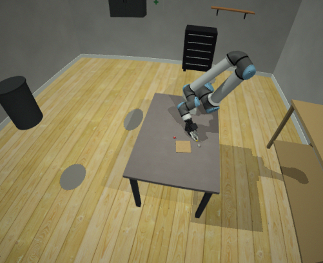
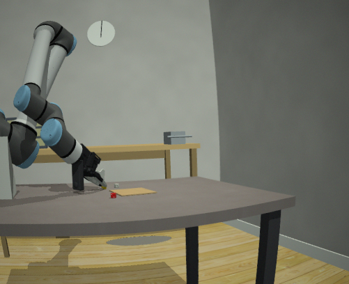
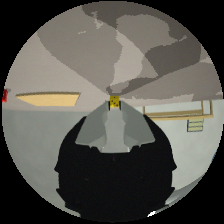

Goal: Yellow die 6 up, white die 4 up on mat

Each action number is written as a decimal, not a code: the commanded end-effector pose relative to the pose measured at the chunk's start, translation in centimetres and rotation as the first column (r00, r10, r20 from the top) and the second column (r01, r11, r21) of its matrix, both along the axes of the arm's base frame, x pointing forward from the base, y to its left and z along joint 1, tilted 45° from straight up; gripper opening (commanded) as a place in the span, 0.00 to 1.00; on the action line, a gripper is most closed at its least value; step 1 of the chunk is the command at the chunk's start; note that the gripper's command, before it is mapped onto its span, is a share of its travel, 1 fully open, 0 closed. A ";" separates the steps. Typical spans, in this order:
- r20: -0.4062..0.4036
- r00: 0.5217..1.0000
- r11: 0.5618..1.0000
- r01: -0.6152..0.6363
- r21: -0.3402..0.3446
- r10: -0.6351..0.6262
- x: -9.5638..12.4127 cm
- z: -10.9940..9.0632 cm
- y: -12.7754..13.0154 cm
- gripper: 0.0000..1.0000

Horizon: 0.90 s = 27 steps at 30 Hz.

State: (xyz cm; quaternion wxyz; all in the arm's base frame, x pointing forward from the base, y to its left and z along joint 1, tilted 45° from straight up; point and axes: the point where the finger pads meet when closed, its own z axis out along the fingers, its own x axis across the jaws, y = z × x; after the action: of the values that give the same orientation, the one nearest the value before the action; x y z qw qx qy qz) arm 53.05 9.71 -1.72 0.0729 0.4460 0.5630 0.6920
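The tool is closed on the yellow die, which sits between its two fingertips. It slants downward, tilted rather than upright, from the end of the grey and blue arm. The yellow die is low over the grey-brown surface, off the mat; whether it touches the surface cannot be told. In the wrist view, dark pips show on its yellow face, too small to count with certainty.

Just beyond the fingertips is the white die, on the surface beside the tan square mat and apart from it. The mat lies flat. Near its opposite side, toward the corner closer to the arm, the red die rests on the surface, also off the mat. The numbers on top of the white and red dice are too small to read.

Farther out, a black drawer cabinet stands by the wall, and a round white clock hangs above a wooden workbench.
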 end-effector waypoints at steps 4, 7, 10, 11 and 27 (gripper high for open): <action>-0.003 1.000 1.000 0.000 0.005 0.000 -0.2 0.0 0.3 0.11; -0.003 1.000 1.000 0.000 0.005 0.000 -0.2 0.0 0.3 0.15; -0.003 1.000 1.000 0.000 0.005 0.000 -0.2 0.0 0.3 0.18; -0.003 1.000 1.000 0.000 0.005 0.000 -0.2 0.0 0.3 0.18; -0.003 1.000 1.000 0.000 0.005 0.000 -0.2 0.0 0.3 0.18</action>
State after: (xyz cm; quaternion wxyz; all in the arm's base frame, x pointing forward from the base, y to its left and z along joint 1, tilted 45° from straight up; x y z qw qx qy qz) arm 53.05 9.71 -1.72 0.0729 0.4460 0.5630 0.6920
